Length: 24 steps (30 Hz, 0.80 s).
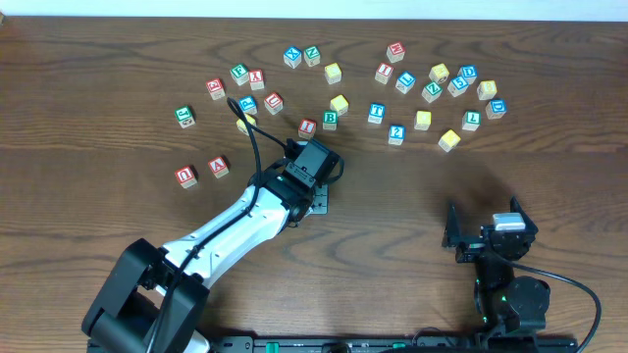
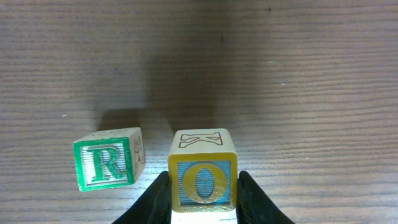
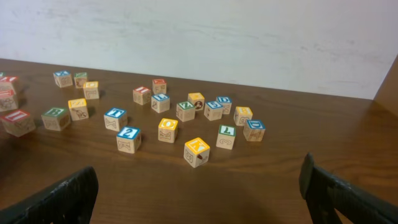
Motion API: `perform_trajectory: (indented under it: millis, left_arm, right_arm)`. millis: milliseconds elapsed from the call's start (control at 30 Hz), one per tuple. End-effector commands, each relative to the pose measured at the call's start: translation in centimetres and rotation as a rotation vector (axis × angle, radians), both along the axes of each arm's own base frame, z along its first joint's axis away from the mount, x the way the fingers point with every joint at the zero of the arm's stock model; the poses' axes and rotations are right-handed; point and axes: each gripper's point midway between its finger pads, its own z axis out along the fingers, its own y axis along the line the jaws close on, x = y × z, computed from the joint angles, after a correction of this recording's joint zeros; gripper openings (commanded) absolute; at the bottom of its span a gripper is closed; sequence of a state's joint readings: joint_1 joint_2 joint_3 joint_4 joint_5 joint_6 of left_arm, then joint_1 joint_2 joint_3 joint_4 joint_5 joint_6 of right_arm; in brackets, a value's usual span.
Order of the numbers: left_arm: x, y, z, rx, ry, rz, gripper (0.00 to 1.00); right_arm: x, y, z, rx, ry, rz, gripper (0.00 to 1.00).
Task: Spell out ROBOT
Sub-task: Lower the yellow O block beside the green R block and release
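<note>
Loose cubes are lying scattered over the far half of the table (image 1: 88,59). A red-lettered cube (image 1: 307,127) and the green B cube (image 1: 331,120) are sitting just beyond the left arm's tip. The O cube (image 2: 202,177), yellow-edged with a blue face and K on top, is held in the air near the green R cube (image 2: 107,163), with a small gap between them. The left gripper (image 2: 203,193) is reaching forward and pinching the O cube's sides. The right gripper (image 1: 488,227) is idling wide open at the near edge, well apart.
</note>
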<state>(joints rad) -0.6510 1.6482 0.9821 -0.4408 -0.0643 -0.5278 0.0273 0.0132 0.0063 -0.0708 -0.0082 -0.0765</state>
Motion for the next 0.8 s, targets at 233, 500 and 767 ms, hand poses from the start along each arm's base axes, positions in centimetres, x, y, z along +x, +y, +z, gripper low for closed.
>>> perform_trajectory:
  millis: [233, 500, 767]
  left_arm:
    - [0.0, 0.6, -1.0, 0.037, 0.001, 0.018, 0.08]
    - [0.0, 0.6, -2.6, 0.057, 0.028, 0.018, 0.09]
    - [0.1, 0.6, -2.6, 0.056, 0.025, 0.018, 0.08]
  right_arm:
    - [0.0, -0.1, -0.1, 0.012, 0.005, -0.002, 0.99]
    - [0.0, -0.1, -0.1, 0.012, 0.006, -0.002, 0.99]
    - [0.0, -0.1, -0.1, 0.012, 0.006, -0.002, 0.99]
